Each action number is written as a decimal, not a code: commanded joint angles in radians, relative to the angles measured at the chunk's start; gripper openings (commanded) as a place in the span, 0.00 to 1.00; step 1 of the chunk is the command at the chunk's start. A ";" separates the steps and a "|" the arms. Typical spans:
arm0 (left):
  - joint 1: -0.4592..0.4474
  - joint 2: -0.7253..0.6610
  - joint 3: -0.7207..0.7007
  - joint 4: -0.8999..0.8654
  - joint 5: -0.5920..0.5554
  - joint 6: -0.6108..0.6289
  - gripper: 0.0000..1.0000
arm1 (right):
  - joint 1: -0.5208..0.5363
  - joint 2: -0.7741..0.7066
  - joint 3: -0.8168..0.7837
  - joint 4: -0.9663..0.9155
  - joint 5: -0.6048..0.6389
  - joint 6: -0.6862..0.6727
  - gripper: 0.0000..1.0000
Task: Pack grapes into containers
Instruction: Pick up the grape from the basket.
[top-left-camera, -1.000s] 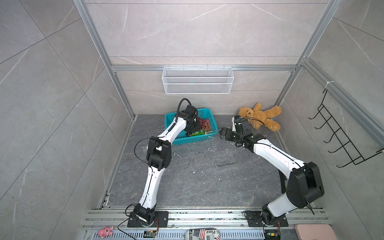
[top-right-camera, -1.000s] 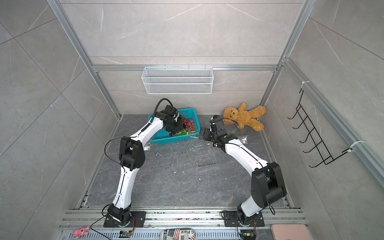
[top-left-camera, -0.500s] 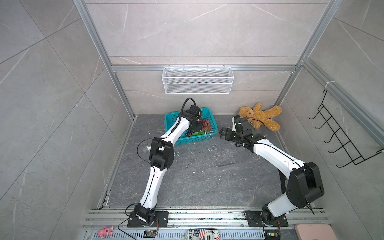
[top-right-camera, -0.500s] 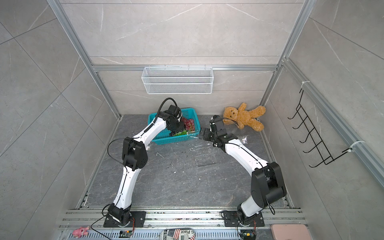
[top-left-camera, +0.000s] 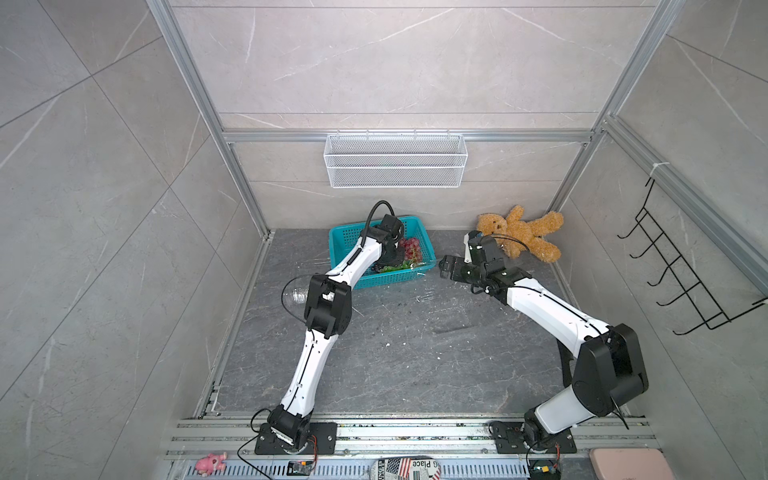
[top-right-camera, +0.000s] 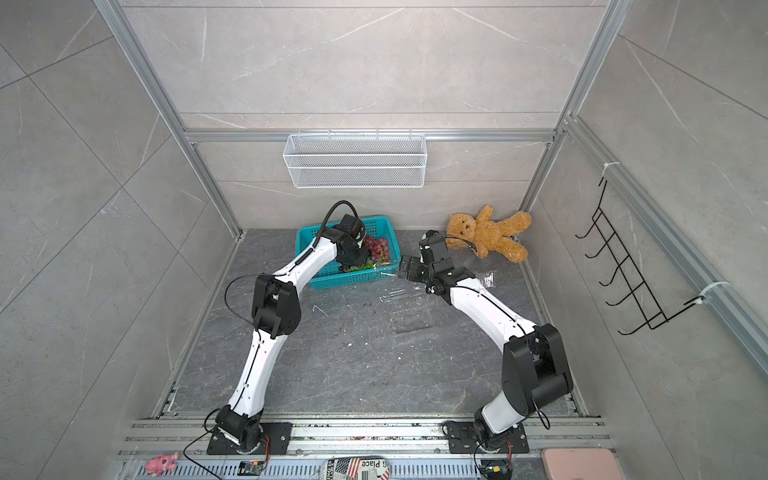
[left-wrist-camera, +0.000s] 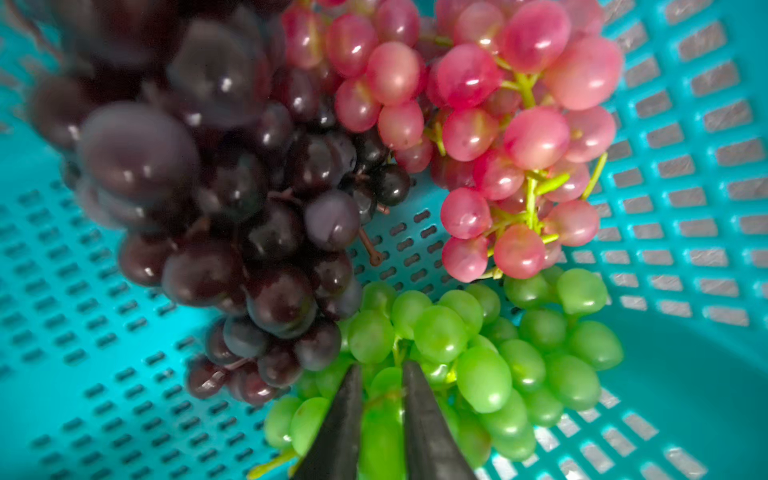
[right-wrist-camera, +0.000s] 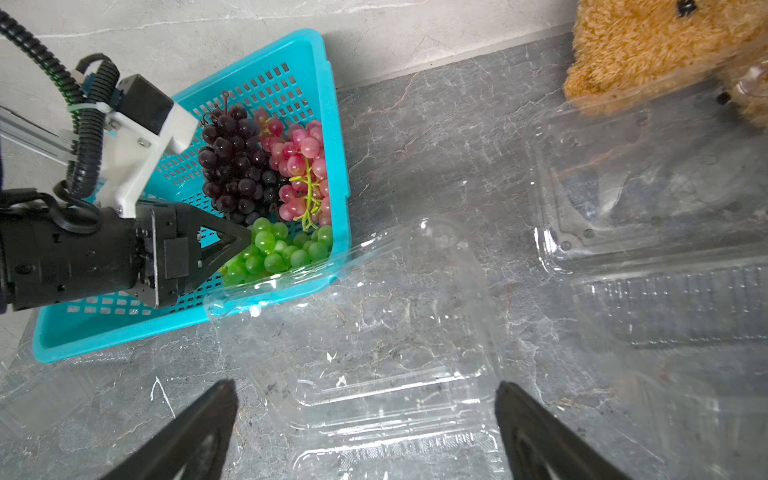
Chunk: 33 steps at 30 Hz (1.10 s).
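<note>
Pinching green grapes (left-wrist-camera: 482, 376), L gripper (left-wrist-camera: 382, 368) nearly closed.

**Three bunches, two clear boxes, one basket**

Grapes number three bunches: one dark purple bunch (right-wrist-camera: 235, 166), one pink bunch (right-wrist-camera: 301, 166) and one green bunch (right-wrist-camera: 282, 249), all inside one teal basket (right-wrist-camera: 340, 166). Two clear containers show plainly: the basket-side container (right-wrist-camera: 374, 332) and the bear-side container (right-wrist-camera: 648, 187); whether more lie there I cannot tell. In a top view there is one teddy bear (top-left-camera: 519, 235) right of centre, one wire basket (top-left-camera: 395, 162) at upper centre and one hook rack (top-left-camera: 681, 274) at the right edge.

Left pincer (left-wrist-camera: 381, 368) now tight on green grapes (left-wrist-camera: 482, 374)
</note>
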<state>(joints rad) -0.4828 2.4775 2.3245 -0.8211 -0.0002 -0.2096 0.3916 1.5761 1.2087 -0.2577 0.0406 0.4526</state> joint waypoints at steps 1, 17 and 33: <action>-0.003 -0.020 0.038 -0.007 -0.027 0.017 0.03 | 0.004 -0.004 0.004 -0.007 0.011 0.004 0.99; 0.013 -0.215 0.053 -0.054 -0.116 0.057 0.00 | 0.004 -0.019 -0.003 -0.003 -0.006 0.012 0.99; 0.016 -0.371 0.112 -0.141 -0.057 0.005 0.00 | 0.004 -0.063 0.006 -0.028 -0.018 0.017 0.99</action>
<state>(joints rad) -0.4706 2.2013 2.3993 -0.9443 -0.0933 -0.1837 0.3916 1.5536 1.2083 -0.2634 0.0257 0.4568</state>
